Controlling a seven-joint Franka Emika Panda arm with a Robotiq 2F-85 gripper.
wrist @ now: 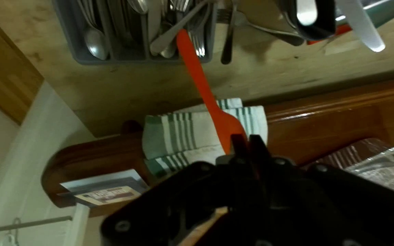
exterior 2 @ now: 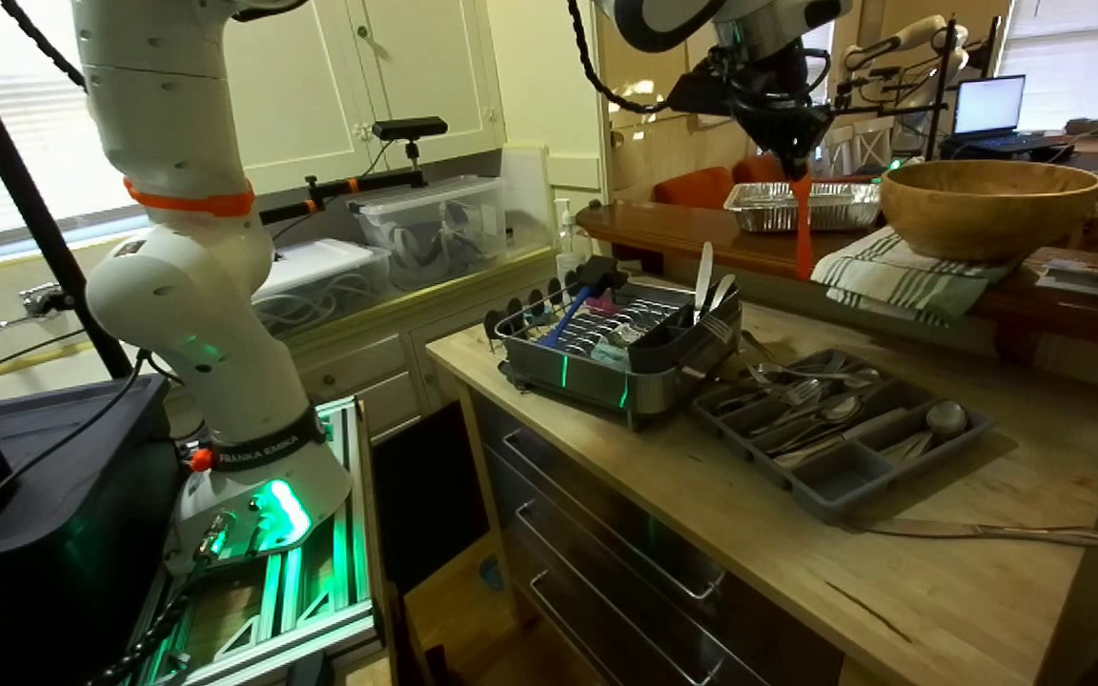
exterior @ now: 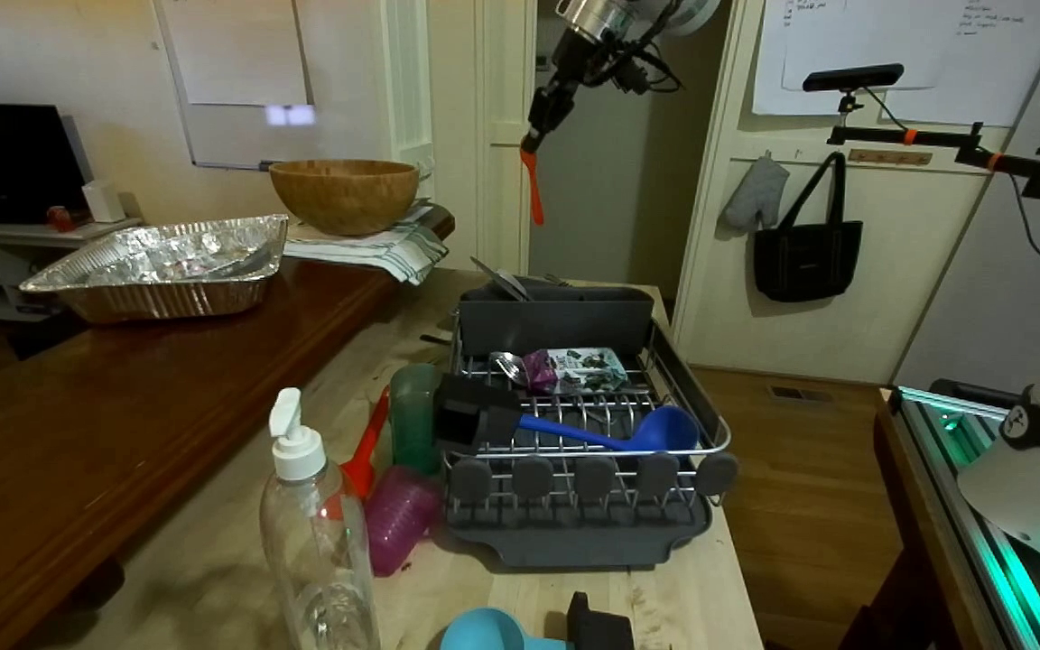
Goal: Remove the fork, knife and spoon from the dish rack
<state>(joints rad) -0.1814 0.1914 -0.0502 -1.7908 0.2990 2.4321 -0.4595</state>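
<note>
Jaws clasp slim orange-red plastic-looking utensil, long axis near-vertical, handle down; boxy grey plastic dish rack near wooden surface edge.

Both exterior views share the dish rack from roughly opposite ends; the wrist view looks down closely past the gripper

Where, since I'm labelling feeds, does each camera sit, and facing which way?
An exterior view: off the pronged end of the dish rack, looking along the counter; robot base at right, gripper at top.
An exterior view: off the counter end by the cutlery tray, angled toward cabinets; robot base and arm at left, gripper at top.
Wrist view: behind the gripper, looking down past it at cutlery tray and towel; only gripper shows.
Both exterior views share dish rack, wooden bowl and gripped red utensil.
</note>
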